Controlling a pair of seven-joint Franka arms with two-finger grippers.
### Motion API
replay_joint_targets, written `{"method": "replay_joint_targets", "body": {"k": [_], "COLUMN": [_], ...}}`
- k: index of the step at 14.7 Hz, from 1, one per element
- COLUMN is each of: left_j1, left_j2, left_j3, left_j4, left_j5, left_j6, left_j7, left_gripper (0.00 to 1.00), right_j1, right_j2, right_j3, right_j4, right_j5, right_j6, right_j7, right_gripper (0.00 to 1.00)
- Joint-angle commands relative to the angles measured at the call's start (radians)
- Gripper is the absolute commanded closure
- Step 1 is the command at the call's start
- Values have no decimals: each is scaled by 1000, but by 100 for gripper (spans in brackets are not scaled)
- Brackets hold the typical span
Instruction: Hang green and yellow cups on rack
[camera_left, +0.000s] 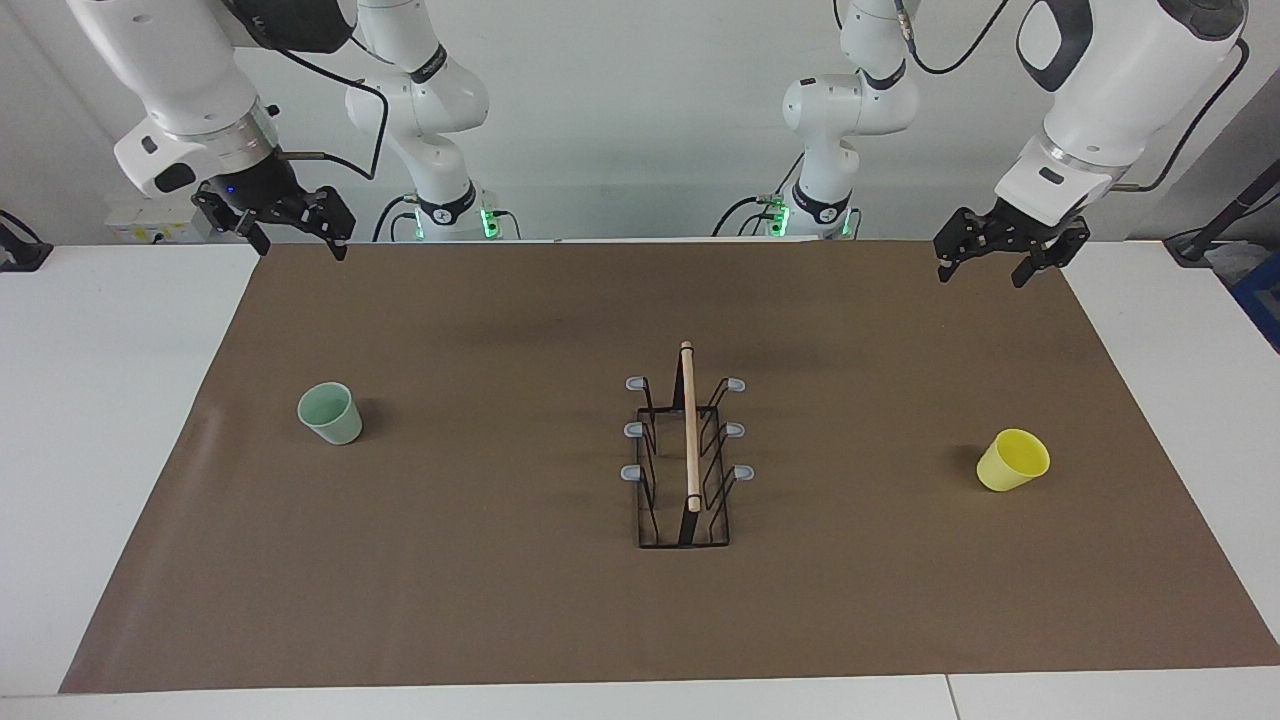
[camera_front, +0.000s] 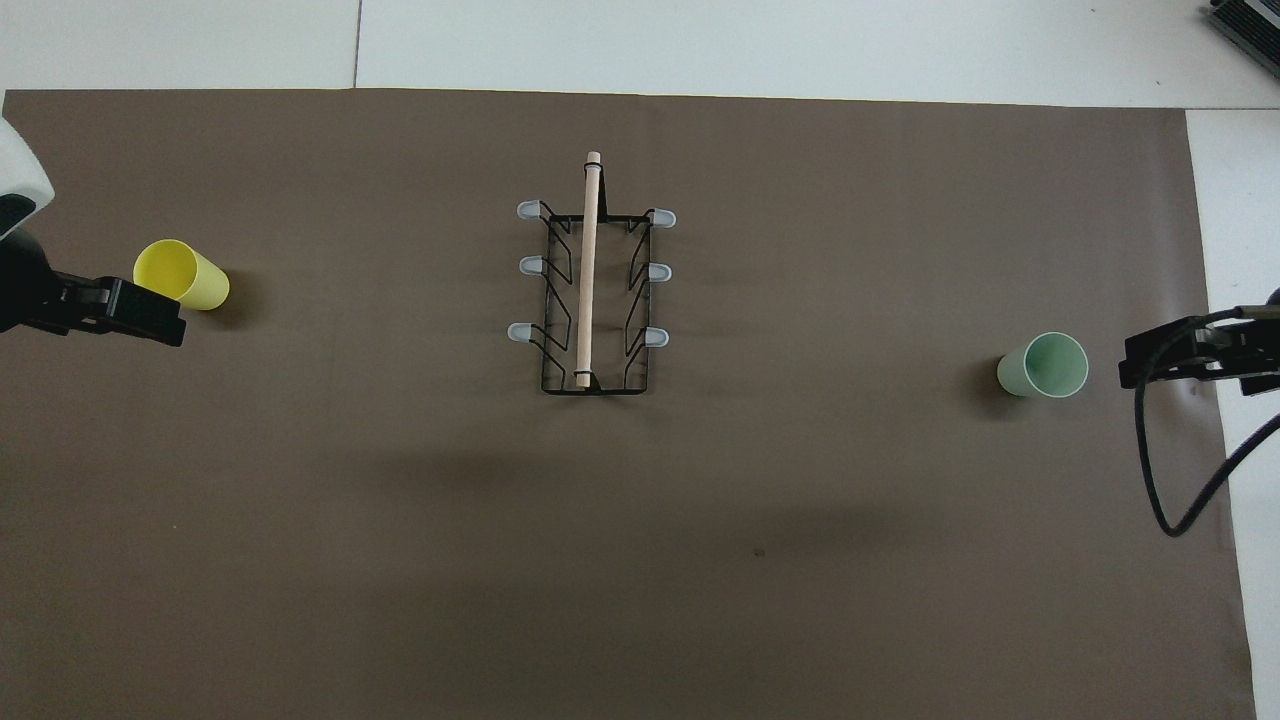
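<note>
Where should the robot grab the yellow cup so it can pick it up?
Best guess: pinch the rim wall. The yellow cup stands upright, mouth open upward, so the left gripper, raised over the mat's edge at that end, could come straight down with one finger inside and one outside. The tapered sides might slip in a side grasp.

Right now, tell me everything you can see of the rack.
The rack is a black wire frame standing upright on the brown mat, midway between the green cup and the yellow cup. A light wooden rod runs along its top, pointing toward and away from the robots. Six grey-tipped prongs stick out, three per side, all bare. Nothing but the mat touches it; no cup hangs on it.
</note>
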Motion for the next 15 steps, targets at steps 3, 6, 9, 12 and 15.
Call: {"method": "replay_joint_targets", "body": {"k": [3,6,9,12,15], "left_j1": [-13,-16,-16,-26,-24], "left_j2": [-16,-16,-21,-33,-42], "left_j3": [12,12,12,10,10], "left_j4": [-9,-8,-17,-19,-37], "left_j5": [6,8,8,8,8], "left_j6": [-9,-4,-12,-19,-10], "left_j7": [8,10,4,1,-2], "left_gripper": [0,0,0,0,0], "right_j1": [-5,-9,-6,-6,0], "right_j2": [-16,-14,-16,-17,-19], "right_j3": [-2,-8,-11,-11,-11], "right_j4": [-21,-18,-24,-49,-50], "right_j5": [13,15,68,71,35], "right_j6": [5,18,50,136,136], "right_j7": [-22,-25,-39,-42,-39], "right_gripper": [0,0,0,0,0]}}
